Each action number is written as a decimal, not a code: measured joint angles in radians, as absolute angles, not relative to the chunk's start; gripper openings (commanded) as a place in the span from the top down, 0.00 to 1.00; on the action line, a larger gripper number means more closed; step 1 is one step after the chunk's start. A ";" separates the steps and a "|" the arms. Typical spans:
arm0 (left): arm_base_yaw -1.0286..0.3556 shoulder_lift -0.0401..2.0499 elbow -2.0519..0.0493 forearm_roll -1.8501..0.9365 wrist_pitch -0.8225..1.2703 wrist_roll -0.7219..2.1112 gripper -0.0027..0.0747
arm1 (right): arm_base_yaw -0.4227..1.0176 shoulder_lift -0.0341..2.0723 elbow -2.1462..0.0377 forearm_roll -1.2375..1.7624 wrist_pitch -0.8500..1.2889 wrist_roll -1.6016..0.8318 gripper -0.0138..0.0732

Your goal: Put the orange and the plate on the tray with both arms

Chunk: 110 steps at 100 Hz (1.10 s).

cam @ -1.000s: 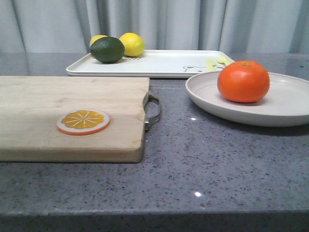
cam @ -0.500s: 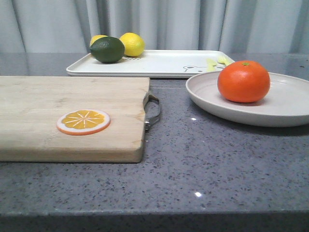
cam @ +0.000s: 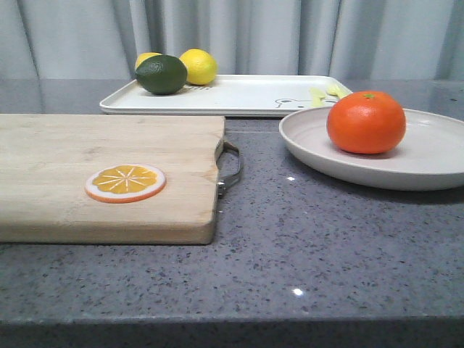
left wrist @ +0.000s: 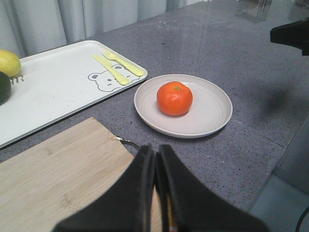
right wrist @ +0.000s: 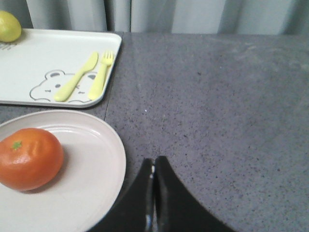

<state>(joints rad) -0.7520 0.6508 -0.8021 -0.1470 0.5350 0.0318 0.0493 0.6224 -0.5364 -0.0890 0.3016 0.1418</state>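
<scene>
Plate is cut off at 3 o'clock; glossy orange sits on it. Left claw and right claw: fully closed, empty.

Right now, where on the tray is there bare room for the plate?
The tray is bare in its middle stretch, between the lime with the lemons at its left end and the yellow fork and knife by the bear drawing at its right end. The plate, carrying the orange, sits off it on the counter.
</scene>
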 measured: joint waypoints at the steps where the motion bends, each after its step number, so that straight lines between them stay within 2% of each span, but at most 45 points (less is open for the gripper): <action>1: -0.752 0.651 -0.802 -0.147 0.535 0.032 0.99 | 0.049 0.626 -0.536 -0.086 0.302 0.142 0.89; 10: -0.752 0.651 -0.802 -0.145 0.535 0.032 0.99 | 0.049 0.664 -0.537 -0.082 0.308 0.142 0.80; 29: -0.752 0.651 -0.802 -0.143 0.535 0.032 0.99 | 0.075 0.747 -0.601 -0.077 0.411 0.142 0.43; 37: -0.752 0.651 -0.802 -0.143 0.535 0.032 0.99 | 0.088 0.807 -0.653 -0.076 0.480 0.142 0.35; 68: -0.752 0.651 -0.802 -0.143 0.535 0.032 0.99 | 0.092 1.093 -0.871 -0.053 0.717 0.142 0.34; 110: -0.752 0.651 -0.802 -0.142 0.535 0.032 0.99 | 0.092 1.402 -1.091 0.026 0.832 0.142 0.34</action>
